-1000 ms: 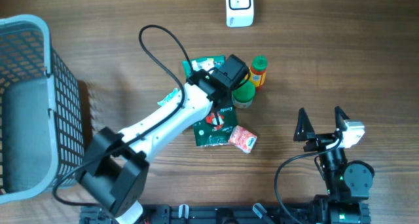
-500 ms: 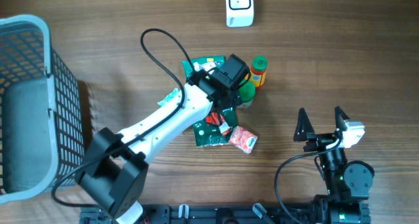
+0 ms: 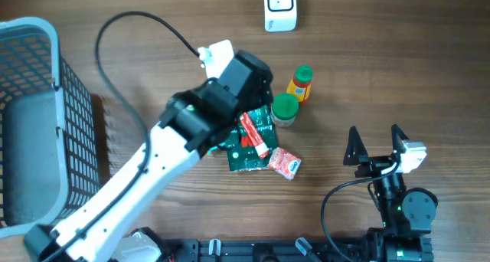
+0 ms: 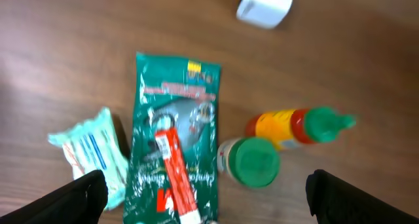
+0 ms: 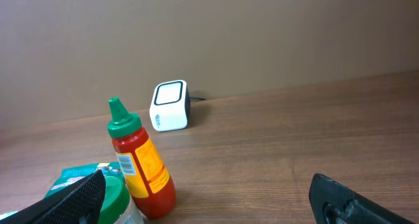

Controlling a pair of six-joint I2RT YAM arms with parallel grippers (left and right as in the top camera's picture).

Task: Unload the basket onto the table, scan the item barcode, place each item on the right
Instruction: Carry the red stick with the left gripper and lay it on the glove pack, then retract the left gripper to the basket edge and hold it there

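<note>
Altogether one sauce bottle (image 3: 301, 84), one green-lidded jar (image 3: 285, 109), one scanner (image 3: 279, 8).

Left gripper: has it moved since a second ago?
Yes. The left gripper has lifted up from above the green foil pouch and drawn back toward the blue mesh basket, jaws open.

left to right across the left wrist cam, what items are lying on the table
pale teal wipes pack → green foil pouch → green-lidded jar → sauce bottle with green cap
</note>
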